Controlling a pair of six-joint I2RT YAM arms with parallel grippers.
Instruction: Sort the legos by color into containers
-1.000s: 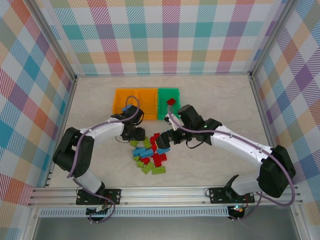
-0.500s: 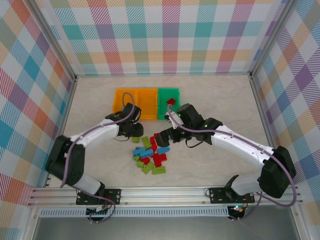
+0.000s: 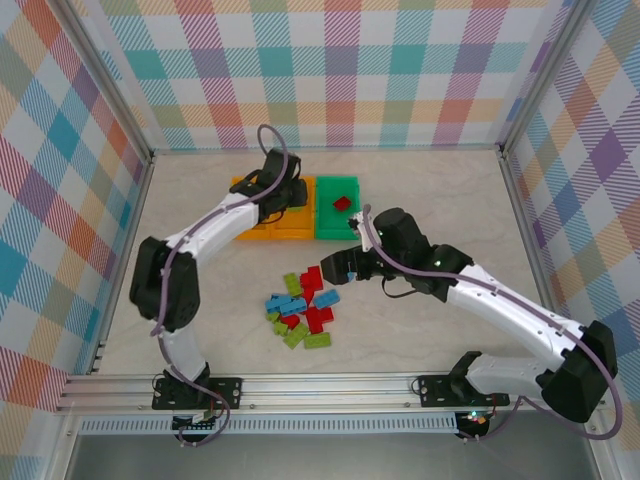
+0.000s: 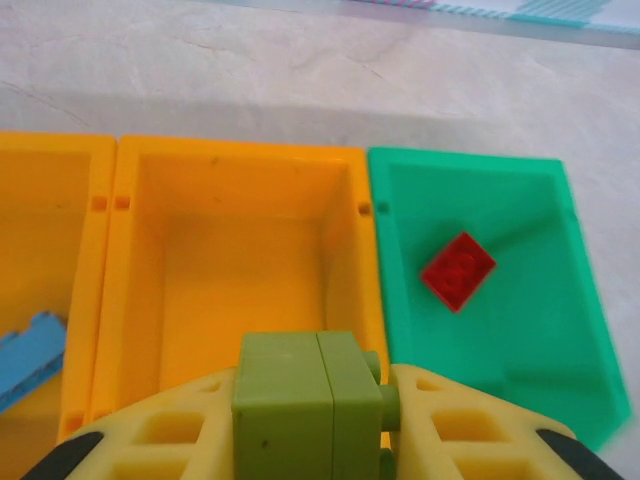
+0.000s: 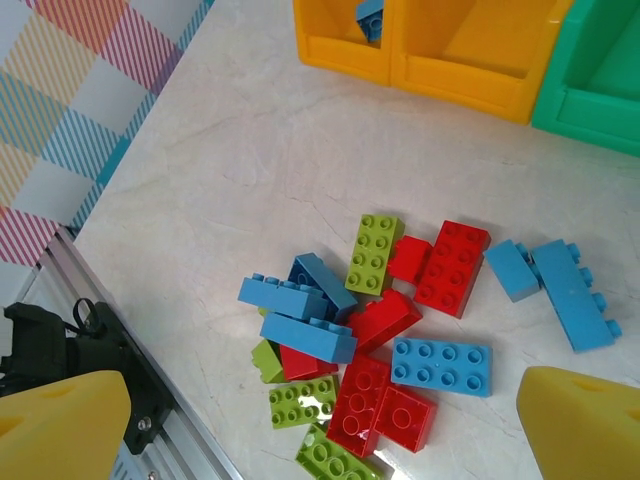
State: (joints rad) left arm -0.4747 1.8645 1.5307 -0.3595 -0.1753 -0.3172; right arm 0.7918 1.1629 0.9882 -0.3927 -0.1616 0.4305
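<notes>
left tool (image 4: 310, 432) — clamped on green lego (image 4: 300, 385) | right tool (image 5: 322, 425) — wide open

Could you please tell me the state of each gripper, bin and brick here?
left gripper: shut on lime green brick
right gripper: open, above brick pile
left orange bin: holds blue brick
middle orange bin: no brick visible inside
green bin: holds red brick
brick pile: loose, unsorted

- left wrist view: the lime green brick (image 4: 300, 395) and the fingers (image 4: 120, 455) of the left gripper (image 4: 310, 430) run off the bottom edge;
- right wrist view: the fingers (image 5: 60, 425) of the right gripper (image 5: 320, 425) are cut at the bottom; the orange bins (image 5: 450, 75) and green bin (image 5: 590, 110) at the top
</notes>
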